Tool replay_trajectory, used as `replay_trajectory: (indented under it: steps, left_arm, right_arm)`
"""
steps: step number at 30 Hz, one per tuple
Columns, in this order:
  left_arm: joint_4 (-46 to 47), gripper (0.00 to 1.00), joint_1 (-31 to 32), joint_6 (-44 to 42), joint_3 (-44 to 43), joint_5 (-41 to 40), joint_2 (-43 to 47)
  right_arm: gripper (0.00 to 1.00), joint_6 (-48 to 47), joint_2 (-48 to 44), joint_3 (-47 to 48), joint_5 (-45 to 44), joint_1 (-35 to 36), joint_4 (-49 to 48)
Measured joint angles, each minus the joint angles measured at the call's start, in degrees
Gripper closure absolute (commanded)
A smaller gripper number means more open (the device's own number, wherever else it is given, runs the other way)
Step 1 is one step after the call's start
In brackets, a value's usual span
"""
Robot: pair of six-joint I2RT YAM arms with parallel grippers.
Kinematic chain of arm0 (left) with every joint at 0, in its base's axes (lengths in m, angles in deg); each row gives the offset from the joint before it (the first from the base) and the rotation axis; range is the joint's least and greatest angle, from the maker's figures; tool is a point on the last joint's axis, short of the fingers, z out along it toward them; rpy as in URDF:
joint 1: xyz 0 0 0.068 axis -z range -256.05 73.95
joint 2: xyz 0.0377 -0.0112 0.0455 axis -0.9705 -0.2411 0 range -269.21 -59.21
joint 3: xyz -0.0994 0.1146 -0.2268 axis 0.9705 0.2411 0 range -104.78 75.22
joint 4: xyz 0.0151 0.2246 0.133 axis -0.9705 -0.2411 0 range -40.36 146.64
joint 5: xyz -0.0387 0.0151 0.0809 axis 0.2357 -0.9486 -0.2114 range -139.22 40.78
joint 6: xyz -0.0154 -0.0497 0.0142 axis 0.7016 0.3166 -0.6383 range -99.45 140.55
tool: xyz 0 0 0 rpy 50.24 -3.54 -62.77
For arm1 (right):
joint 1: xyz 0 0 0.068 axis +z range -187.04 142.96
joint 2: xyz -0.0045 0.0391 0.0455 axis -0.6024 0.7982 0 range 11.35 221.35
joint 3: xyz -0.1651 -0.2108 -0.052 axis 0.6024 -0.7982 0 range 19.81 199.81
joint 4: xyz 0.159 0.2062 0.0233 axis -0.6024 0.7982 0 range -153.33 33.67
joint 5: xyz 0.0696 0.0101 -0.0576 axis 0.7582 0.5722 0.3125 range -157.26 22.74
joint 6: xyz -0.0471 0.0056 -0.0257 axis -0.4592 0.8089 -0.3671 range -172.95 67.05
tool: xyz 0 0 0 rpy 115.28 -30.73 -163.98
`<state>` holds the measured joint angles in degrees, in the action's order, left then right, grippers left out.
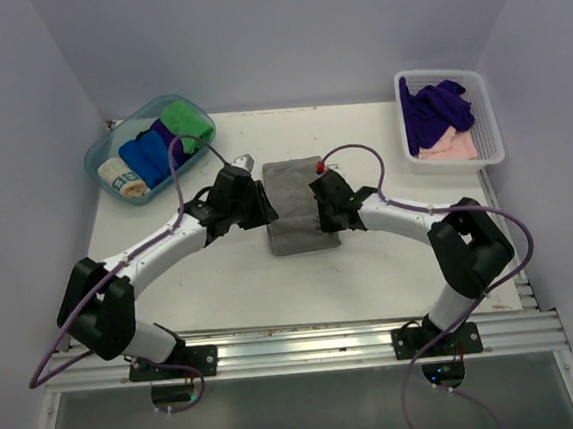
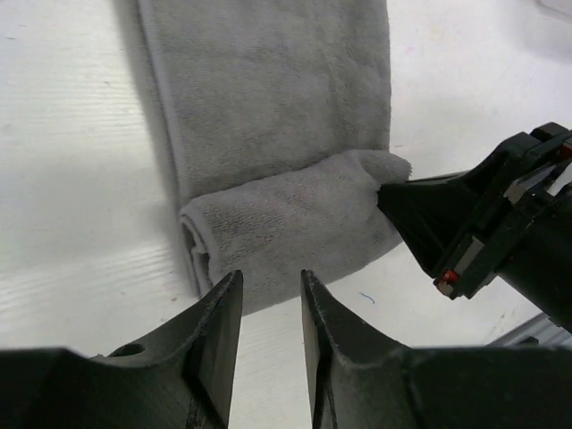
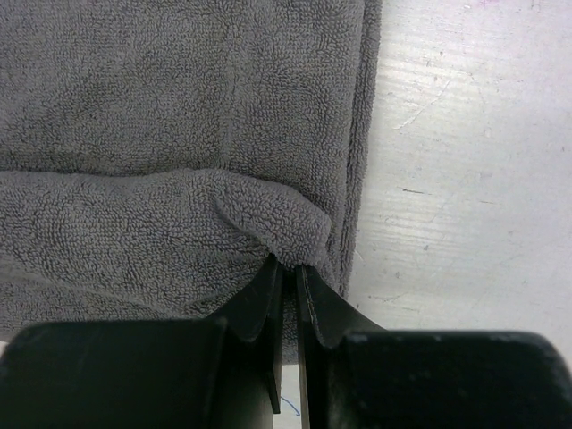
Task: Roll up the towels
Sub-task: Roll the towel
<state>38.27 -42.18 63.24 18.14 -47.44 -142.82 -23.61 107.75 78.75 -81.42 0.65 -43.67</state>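
Nearest the camera in the top view, both arms rise from their bases at the table's near edge, bend at dark elbows set out to either side, and stretch inward and away over the white table. The left arm slants up from the left and the right arm from the right, so the wrists face each other across the middle of the table.

Between them lies the flat grey terry towel, its long side running away from the bases. Its near end is turned over on itself into a short, soft roll.

The left gripper is raised at the towel's left side. Its two black fingers stand partly apart with nothing between them. The rolled end lies below the fingertips, and they do not touch it.

The right gripper is at the towel's right side, its jaws drawn narrow and pinching a puckered corner of the turned-over layer, close to the towel's right hem. The left wrist view shows those same fingertips meeting the right end of the roll.

Beyond the roll, the rest of the towel lies smooth and folded in layers on the table.

At the far left corner stands a clear blue plastic tub holding rolled cloths in green, blue, purple and beige. At the far right corner a white slotted plastic basket holds a crumpled dark purple towel and, on its near side, a pale pink towel.
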Motion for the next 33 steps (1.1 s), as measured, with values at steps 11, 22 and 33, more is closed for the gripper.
replay_trajectory:
  steps: [11,22,33]
  left_arm:
    - [7.2,0.69,0.0,0.2,1.1,6.4,-13.0]
    - [8.9,0.69,0.0,-0.2,-0.2,9.5,-15.5]
    - [8.5,0.69,0.0,-0.3,-2.2,10.3,-16.9]
  right_arm:
    - [1.0,4.2,-4.8,-6.0,0.8,-0.2,-2.6]
    - [0.6,3.1,-18.9,-8.0,-0.3,-0.3,6.7]
    - [0.81,-1.9,-8.7,0.7,0.9,-0.3,6.3]
